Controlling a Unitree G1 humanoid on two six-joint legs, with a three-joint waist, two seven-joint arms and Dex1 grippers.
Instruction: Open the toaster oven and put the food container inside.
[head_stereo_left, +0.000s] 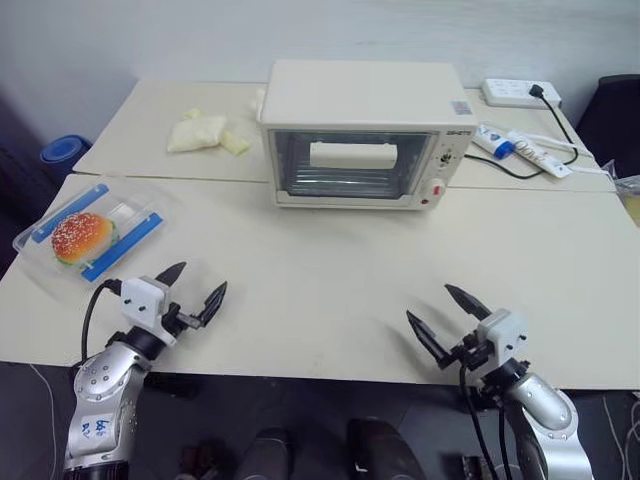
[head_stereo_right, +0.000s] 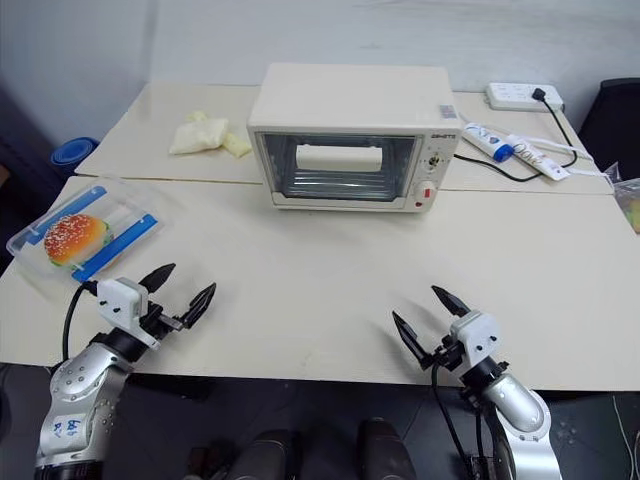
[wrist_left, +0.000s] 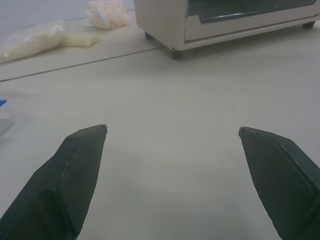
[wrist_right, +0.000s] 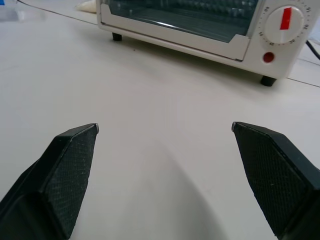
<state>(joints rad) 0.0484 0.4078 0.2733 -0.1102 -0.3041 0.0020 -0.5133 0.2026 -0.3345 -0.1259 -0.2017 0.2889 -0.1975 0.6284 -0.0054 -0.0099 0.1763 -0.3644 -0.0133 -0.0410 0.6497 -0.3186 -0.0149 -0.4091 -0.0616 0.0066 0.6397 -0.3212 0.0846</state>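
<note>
At the bottom of the frame we see the left gripper (head_stereo_left: 197, 283) at lower left and the right gripper (head_stereo_left: 434, 307) at lower right, both released with their 2 fingers spread and grasping nothing, over the near edge of the table (head_stereo_left: 320, 290). Farther up, at mid left, the food container (head_stereo_left: 90, 235) lies flat on the table with the burger inside, and at upper centre stands the toaster oven (head_stereo_left: 365, 135), its glass door closed, well apart from both grippers
</note>
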